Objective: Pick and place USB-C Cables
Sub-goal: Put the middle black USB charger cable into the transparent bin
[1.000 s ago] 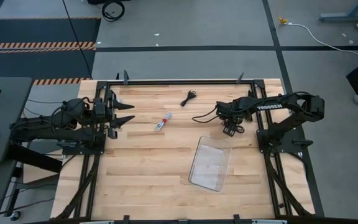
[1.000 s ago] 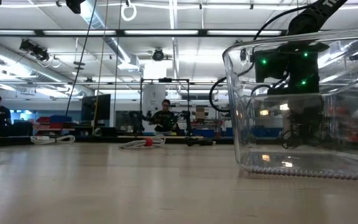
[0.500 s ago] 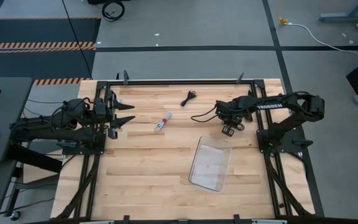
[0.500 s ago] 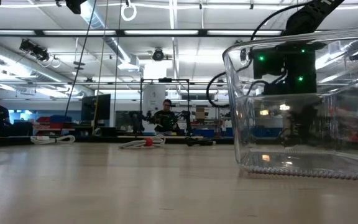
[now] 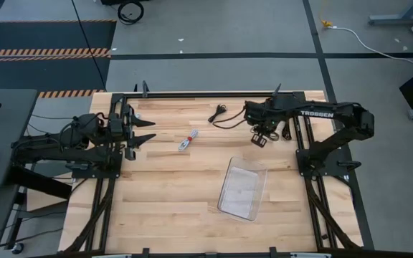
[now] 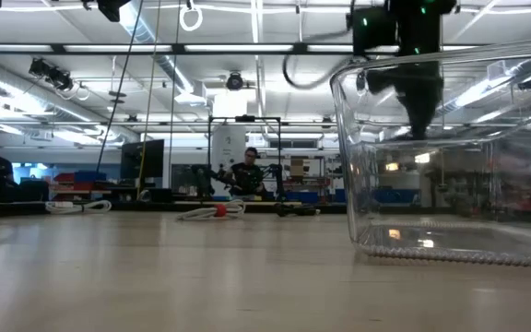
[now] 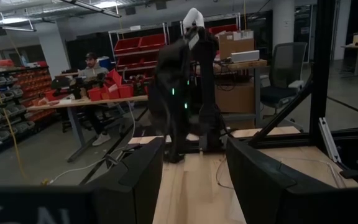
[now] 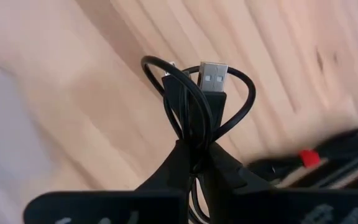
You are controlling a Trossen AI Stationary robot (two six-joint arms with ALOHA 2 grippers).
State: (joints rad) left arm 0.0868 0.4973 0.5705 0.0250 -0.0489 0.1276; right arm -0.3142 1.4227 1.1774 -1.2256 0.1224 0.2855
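My right gripper [image 5: 261,138] hangs above the table's far right part, shut on a small black coiled cable [image 8: 191,106] whose silver plug [image 8: 213,78] points away from the fingers. In the low view the gripper [image 6: 419,111] shows through the clear container's upper wall. A second black cable [image 5: 217,112] lies on the wood near the far edge. A white-and-red cable [image 5: 187,141] lies mid-table. My left gripper [image 5: 145,136] waits open at the left, nothing between its fingers [image 7: 142,180]. My right gripper pinches the black cable's gathered strands [image 8: 194,140] between its two fingers, just behind the plug. Several strands run through the hold together. The loops and plug stick out beyond the fingertips, lifted clear of the table.
A clear plastic container [image 5: 228,197] lies on the table nearer than the right gripper. A black frame rail [image 5: 206,94] borders the far edge. Bare wood lies between the container and the left arm. People sit in the room beyond.
My right gripper has risen from the table by the container and gone toward the far edge, carrying the black cable up with it. The two cables on the table have stayed put.
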